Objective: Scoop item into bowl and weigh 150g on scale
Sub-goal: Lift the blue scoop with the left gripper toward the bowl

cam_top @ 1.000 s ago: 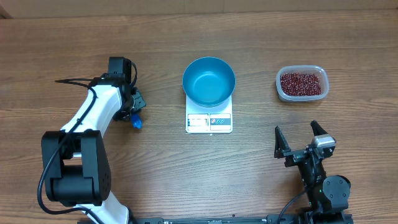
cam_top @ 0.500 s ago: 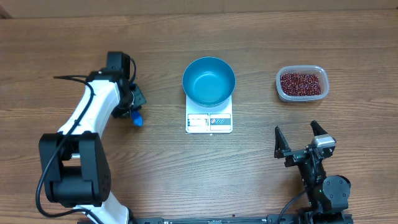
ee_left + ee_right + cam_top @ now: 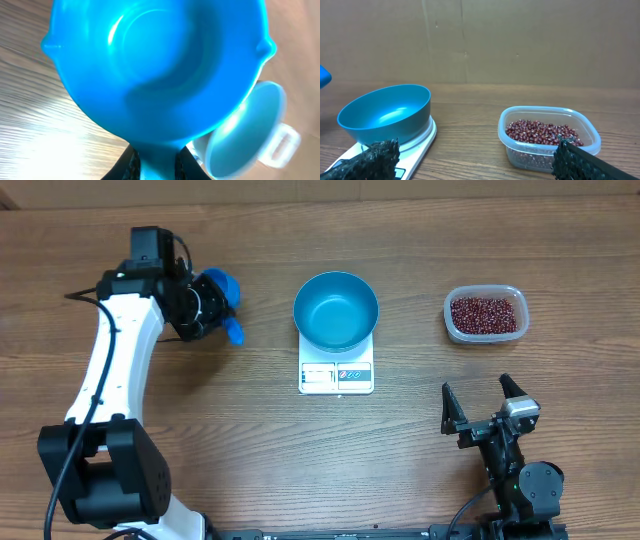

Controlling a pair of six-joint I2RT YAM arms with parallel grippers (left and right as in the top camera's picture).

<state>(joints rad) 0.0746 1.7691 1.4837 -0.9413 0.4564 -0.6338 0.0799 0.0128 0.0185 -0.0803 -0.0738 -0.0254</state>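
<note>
My left gripper (image 3: 207,314) is shut on the handle of a small blue scoop (image 3: 220,286), held above the table left of the bowl. In the left wrist view the empty scoop (image 3: 160,70) fills the frame, its handle pinched in the left gripper (image 3: 159,162). The round blue bowl (image 3: 336,310) stands empty on the white scale (image 3: 336,377). The item, dark red-brown beans (image 3: 485,314), lies in a clear tub at the right. My right gripper (image 3: 485,406) stands open near the front edge, apart from everything. The right wrist view shows bowl (image 3: 387,112), scale (image 3: 422,142) and beans (image 3: 542,132).
The clear plastic tub (image 3: 452,328) sits right of the scale, with bare wood between them. A brown cardboard wall (image 3: 495,40) closes off the far side of the table.
My left arm has lifted the scoop off the table and swung it forward, tipping its cup into view. The right arm has not moved.
</note>
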